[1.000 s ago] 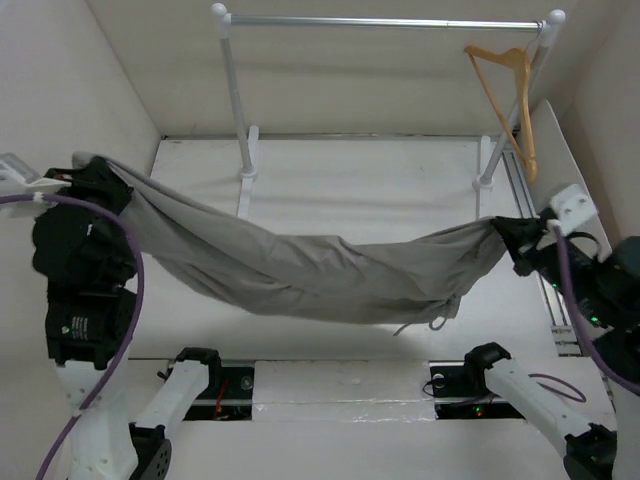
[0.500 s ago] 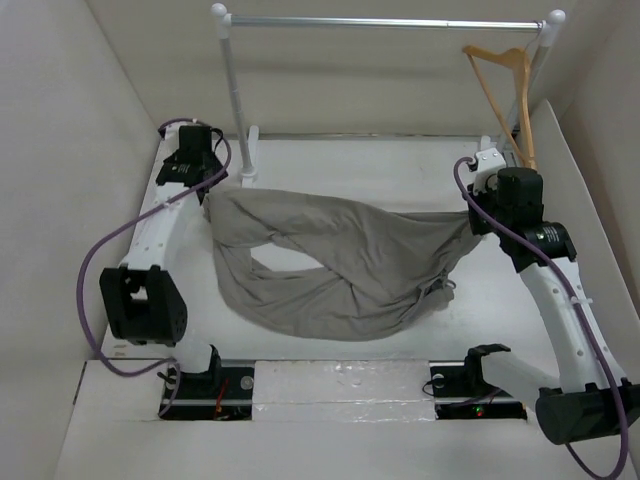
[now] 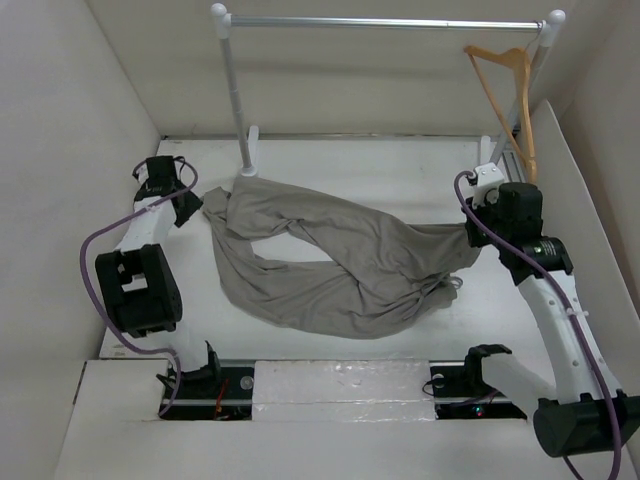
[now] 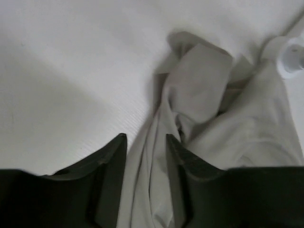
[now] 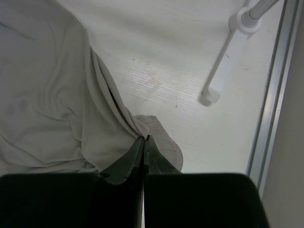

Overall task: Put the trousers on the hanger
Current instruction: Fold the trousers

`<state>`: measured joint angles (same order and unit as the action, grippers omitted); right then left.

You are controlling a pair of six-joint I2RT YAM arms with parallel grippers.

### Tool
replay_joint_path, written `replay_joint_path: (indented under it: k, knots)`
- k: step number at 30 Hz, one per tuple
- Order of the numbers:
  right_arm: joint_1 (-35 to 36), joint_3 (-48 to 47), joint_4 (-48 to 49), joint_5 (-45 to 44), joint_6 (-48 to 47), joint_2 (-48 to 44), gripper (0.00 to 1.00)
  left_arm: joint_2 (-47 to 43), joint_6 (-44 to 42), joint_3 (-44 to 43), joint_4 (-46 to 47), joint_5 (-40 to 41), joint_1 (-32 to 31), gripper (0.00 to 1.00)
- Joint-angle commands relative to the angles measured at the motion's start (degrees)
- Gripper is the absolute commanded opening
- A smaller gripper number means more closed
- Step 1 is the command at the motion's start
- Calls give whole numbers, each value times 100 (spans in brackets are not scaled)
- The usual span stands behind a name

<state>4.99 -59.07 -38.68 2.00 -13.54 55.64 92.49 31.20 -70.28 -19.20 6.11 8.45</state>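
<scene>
Progress: early; the trousers (image 3: 330, 265) lie crumpled on the bench (image 3: 400, 165), and the hanger (image 3: 508, 95) hangs bare from the rail (image 3: 390, 22), far right. Draping is all to do.
Axis: left-right across the bench, bulging nearward mid-length.
Left gripper (image 4: 145, 142): jaws spread, nothing between them.
Right gripper (image 5: 144, 140): jaws clenched on the trousers' right end.

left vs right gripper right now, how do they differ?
The left gripper has its jaws apart, with nothing between them. The right gripper is shut, pinching a fold. The left gripper sits at the cloth's left end, the right gripper at its right end. Shared: both are above the bench.
</scene>
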Motion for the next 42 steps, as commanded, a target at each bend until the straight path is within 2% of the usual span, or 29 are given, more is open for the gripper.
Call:
replay_joint_path:
  k: [1,2,7,9,10,11,12,14,15,18,22,23,24,27,28,32,33,34,36,38,39,40,41,42]
  knots:
    - [63,27,115,239,-61,-290,0,269,387,330,731,-1075,359,36]
    - [63,157,19,266,-78,-412,0,513,274,296,1012,-1390,359,43]
    - [63,334,-140,240,-87,-589,0,972,290,102,656,-1288,227,41]
    - [63,335,-149,239,-87,-571,0,1087,491,294,541,-1130,227,32]
    - [63,317,-149,248,-87,-537,0,1035,588,417,488,-1095,227,9]
    - [63,265,-123,266,-96,-502,0,599,746,1028,609,-1016,114,8]
    - [63,264,-123,266,-96,-466,0,595,747,1034,611,-1015,113,8]
    - [63,247,-27,275,-96,-431,0,-10,782,1630,681,-848,44,12]
    - [63,255,9,353,-105,-413,0,-185,791,1814,750,-866,43,24]
    - [63,264,97,511,-114,-352,0,-416,730,2220,603,-971,43,40]
    - [63,238,211,705,-105,-343,0,-214,721,2405,672,-1155,43,39]
    - [63,212,185,723,-114,-326,0,-205,721,2388,655,-1217,43,32]
    - [63,185,168,732,-122,-317,0,-231,747,2370,463,-1217,43,0]
    - [125,150,132,705,-114,-352,0,-827,721,2300,-177,-840,165,0]
    - [125,159,124,670,-96,-360,0,-1394,677,2273,-398,-448,392,0]
    - [125,211,-192,732,-26,-457,0,-2970,475,2063,-1663,171,1000,0]
    - [125,229,-263,740,-26,-553,0,-3156,562,1923,-2379,258,1079,0]
    - [125,247,-350,749,-35,-606,0,-3210,632,1678,-2691,659,1080,0]
    - [125,255,-605,671,-61,-685,0,-3307,834,1632,-3227,1065,1019,0]
    - [125,220,-833,504,-122,-695,0,-3465,844,1658,-3292,1103,1019,0]
    - [177,186,-878,399,-140,-695,0,-3483,861,1667,-3266,1103,1019,2]
    - [177,142,-913,215,-166,-668,0,-3501,914,1536,-3283,1199,1019,8]
    - [177,106,-966,135,-166,-668,0,-3492,940,1404,-3309,1234,1019,36]
    - [177,54,-984,30,-184,-642,0,-3457,923,1255,-3240,1296,1019,55]
